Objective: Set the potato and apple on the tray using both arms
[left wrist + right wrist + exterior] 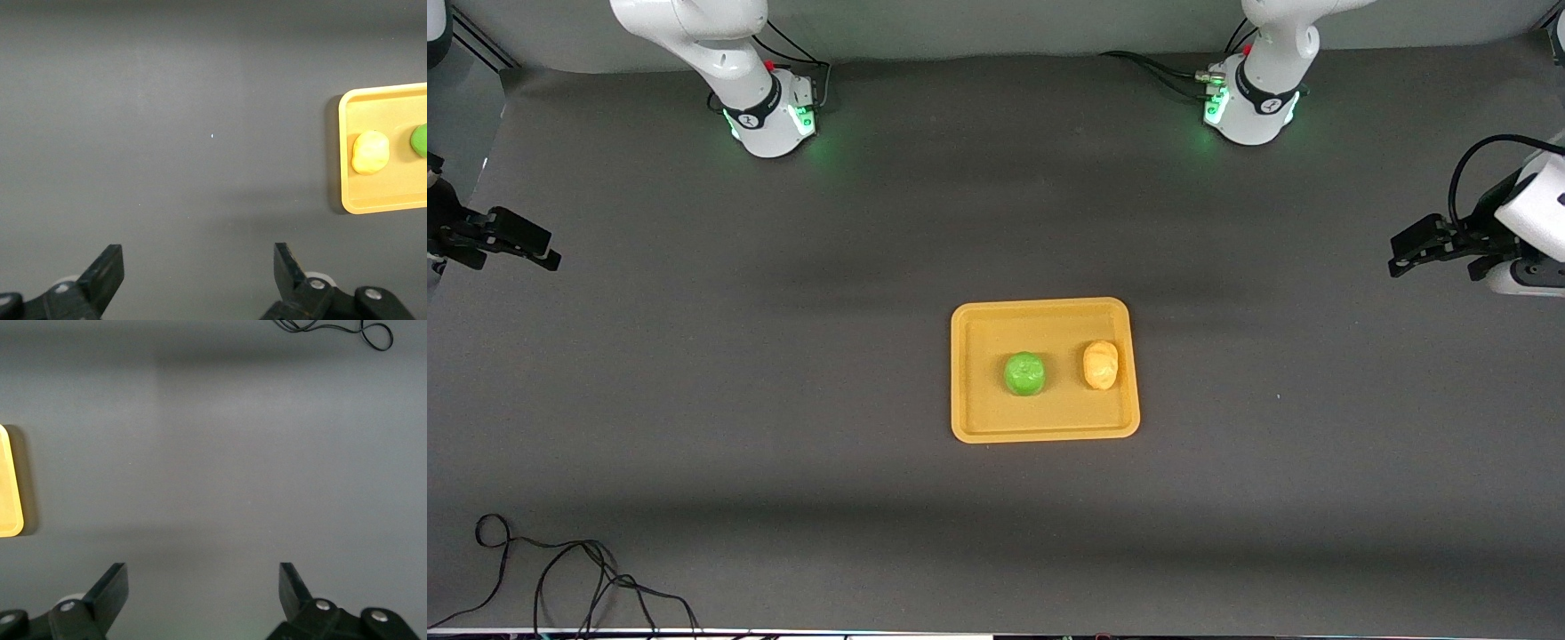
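Apple and potato rest on tray; left pincer and right pincer gape empty. Jolting the worktop could roll either off.

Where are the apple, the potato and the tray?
apple (1024, 373), front view, middle of its green top.
potato (1100, 364), front view, middle of its yellow top.
tray (1040, 433), front view, rim nearest the camera.

Dark grey table, loose black cable at its near edge
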You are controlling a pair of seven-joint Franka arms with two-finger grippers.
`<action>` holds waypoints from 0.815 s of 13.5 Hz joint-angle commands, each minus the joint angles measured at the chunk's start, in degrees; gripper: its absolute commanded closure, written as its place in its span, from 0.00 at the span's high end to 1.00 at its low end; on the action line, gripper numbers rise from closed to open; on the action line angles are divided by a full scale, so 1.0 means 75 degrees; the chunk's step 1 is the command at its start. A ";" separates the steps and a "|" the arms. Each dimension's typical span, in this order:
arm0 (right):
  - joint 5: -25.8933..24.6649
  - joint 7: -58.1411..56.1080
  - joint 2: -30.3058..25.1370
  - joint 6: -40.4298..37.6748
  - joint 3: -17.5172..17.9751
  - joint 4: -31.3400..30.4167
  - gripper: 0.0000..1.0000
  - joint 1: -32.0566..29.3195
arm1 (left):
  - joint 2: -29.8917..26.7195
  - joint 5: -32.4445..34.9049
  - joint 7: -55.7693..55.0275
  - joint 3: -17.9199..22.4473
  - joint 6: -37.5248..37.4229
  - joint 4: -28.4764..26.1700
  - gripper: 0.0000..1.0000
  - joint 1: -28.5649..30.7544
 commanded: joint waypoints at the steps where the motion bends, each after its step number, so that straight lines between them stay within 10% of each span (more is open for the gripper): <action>1: 0.0148 -0.0775 0.0297 -0.0437 0.0047 0.0450 1.00 -0.0286 | -0.0148 -0.0012 0.0084 0.0051 0.0037 -0.0087 1.00 -0.0053; 11: 0.0125 0.0126 0.0287 -0.0544 0.0117 0.0557 1.00 0.0041 | -0.0148 -0.0012 0.0084 0.0051 0.0037 -0.0087 1.00 -0.0053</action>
